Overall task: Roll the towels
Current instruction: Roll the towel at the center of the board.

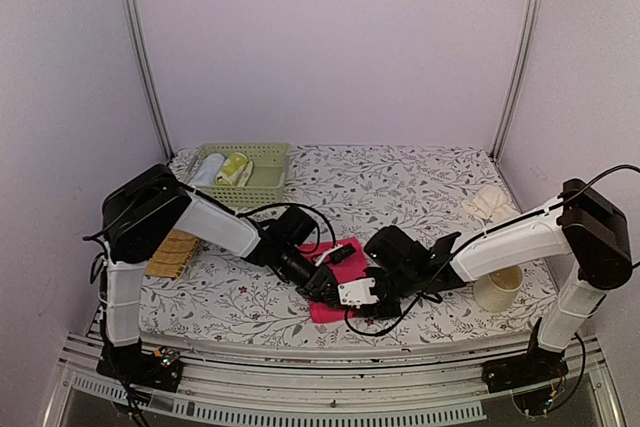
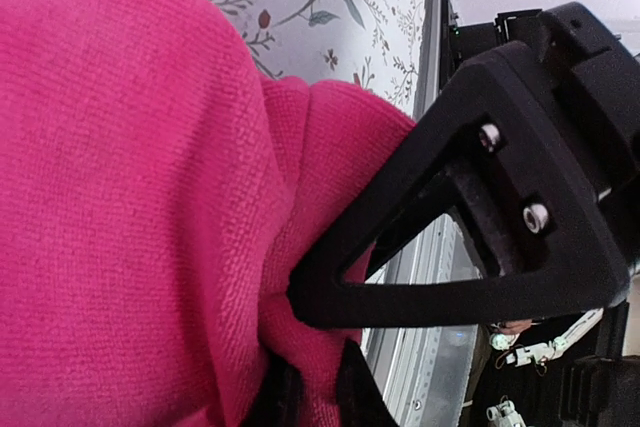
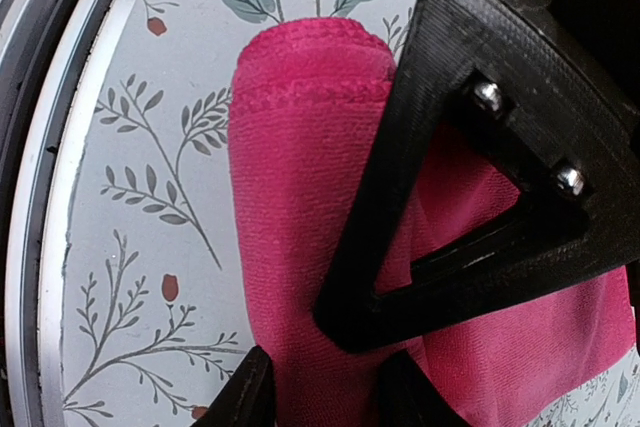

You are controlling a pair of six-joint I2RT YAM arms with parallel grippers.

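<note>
The pink towel lies near the table's front edge, between both arms. My left gripper is low over its left part. In the left wrist view a raised fold of the pink towel is pinched between the jaws of the left gripper, which are shut. My right gripper meets it from the right. In the right wrist view the right gripper has its jaws on either side of the towel's rolled edge, both fingers touching it. The cream-white towel lies crumpled at the back right.
A cream mug stands at the right under the right forearm. A green basket with rolled cloths sits at the back left. A woven straw mat lies at the left edge. The table's metal front rail runs just beside the towel.
</note>
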